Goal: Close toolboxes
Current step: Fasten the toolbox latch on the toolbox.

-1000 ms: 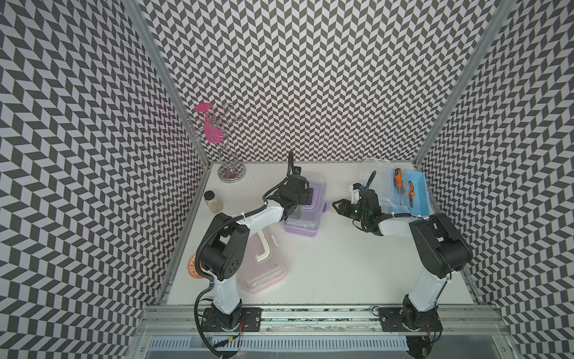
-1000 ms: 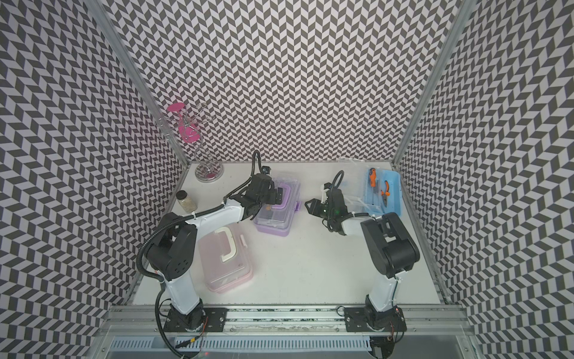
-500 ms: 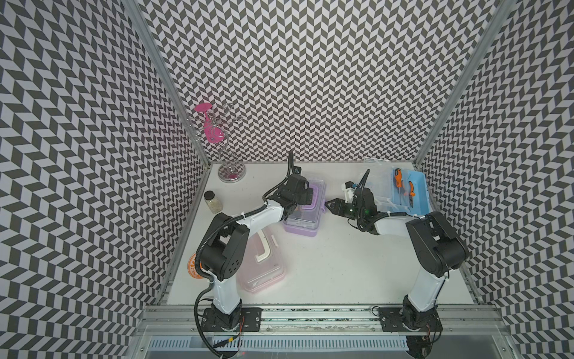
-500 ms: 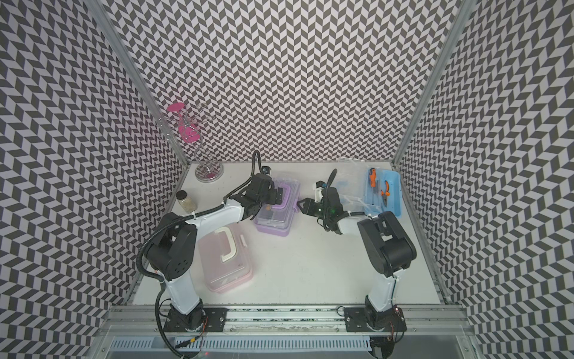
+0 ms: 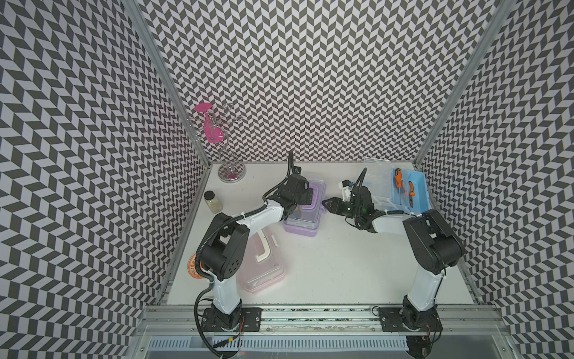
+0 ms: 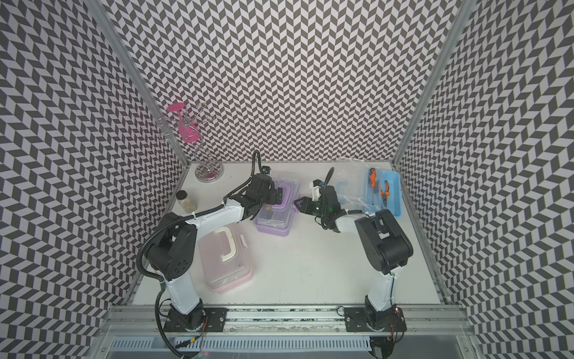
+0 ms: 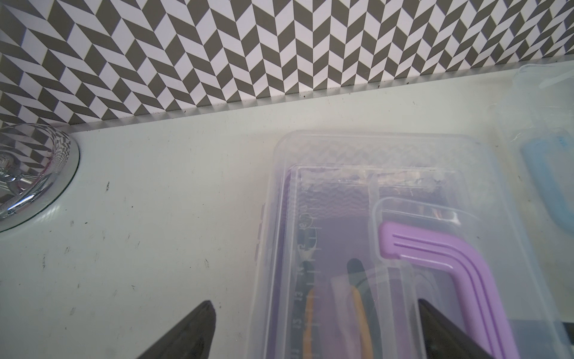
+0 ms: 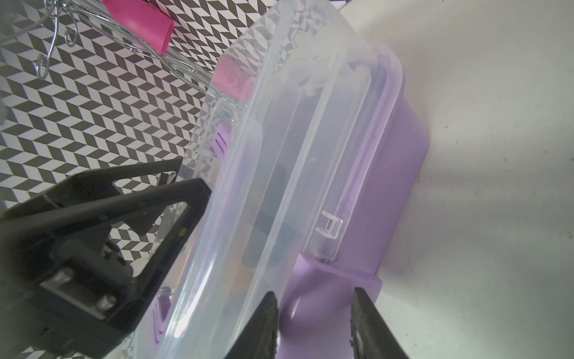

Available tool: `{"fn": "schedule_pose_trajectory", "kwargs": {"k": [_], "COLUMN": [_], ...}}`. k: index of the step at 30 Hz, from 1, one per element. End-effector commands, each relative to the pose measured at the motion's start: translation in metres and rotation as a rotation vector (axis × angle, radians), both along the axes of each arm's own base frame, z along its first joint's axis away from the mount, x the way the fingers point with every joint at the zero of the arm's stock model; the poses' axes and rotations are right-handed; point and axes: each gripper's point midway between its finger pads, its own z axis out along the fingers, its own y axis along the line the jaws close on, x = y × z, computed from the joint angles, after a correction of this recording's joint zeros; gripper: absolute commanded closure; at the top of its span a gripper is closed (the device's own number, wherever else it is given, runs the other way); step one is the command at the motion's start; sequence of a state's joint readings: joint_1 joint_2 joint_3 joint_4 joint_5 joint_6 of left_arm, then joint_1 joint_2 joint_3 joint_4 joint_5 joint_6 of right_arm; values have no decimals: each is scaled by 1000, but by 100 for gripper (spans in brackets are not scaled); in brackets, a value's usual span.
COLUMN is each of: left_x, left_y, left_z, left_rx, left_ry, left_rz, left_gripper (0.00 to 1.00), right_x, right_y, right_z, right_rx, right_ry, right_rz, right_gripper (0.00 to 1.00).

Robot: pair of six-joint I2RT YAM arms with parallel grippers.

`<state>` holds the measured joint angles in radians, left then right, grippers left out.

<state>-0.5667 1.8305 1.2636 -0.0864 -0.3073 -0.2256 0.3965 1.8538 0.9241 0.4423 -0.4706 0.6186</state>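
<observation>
The purple toolbox (image 5: 302,222) (image 6: 273,225) stands mid-table with its clear lid down. My left gripper (image 5: 306,199) (image 7: 316,326) rests over that lid, open, one finger above the lid by the purple handle (image 7: 450,270) and the other beyond the box's edge. My right gripper (image 5: 326,205) (image 8: 313,307) is at the box's right side, open, its fingers straddling the purple latch (image 8: 329,289). The pink toolbox (image 5: 264,264) lies at the front left with its lid down. The blue toolbox (image 5: 416,186) sits open at the back right, its clear lid (image 5: 377,183) folded out.
A small glass jar (image 5: 212,202) stands by the left wall. A wire stand (image 5: 231,172) holding a pink glass is in the back left corner. An orange disc (image 5: 194,267) lies behind the left arm. Orange-handled tools (image 5: 403,189) lie in the blue box. Patterned walls close three sides.
My right gripper has moved left from just right of the purple toolbox's latch to the latch, its jaws unchanged. The left gripper has stayed on the purple lid.
</observation>
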Motion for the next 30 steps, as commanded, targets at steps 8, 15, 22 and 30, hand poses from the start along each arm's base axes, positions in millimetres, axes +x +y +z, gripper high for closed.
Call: {"fn": "schedule_pose_trajectory", "kwargs": {"k": [8,15,22,30], "left_x": [-10,-10,-11,-11], "left_y": [10,11,11,10], "left_z": [-28,-31,-33,-36], "left_rx": [60,57,57,56], "left_ry": [85,88,92,97], "left_rz": [0,1,0,-2], "left_gripper": [1,1,1,1], "right_x": [10,9,10,14], "right_y": [-5,-29,-31,-16], "right_z": [26,14,-1,-11], "right_rx": [-23,-135,-194,-234], "right_ry": [-65,-33,0,32], "right_rz": [-44,-136,-137,-104], "right_gripper": [57,57,57,57]}}
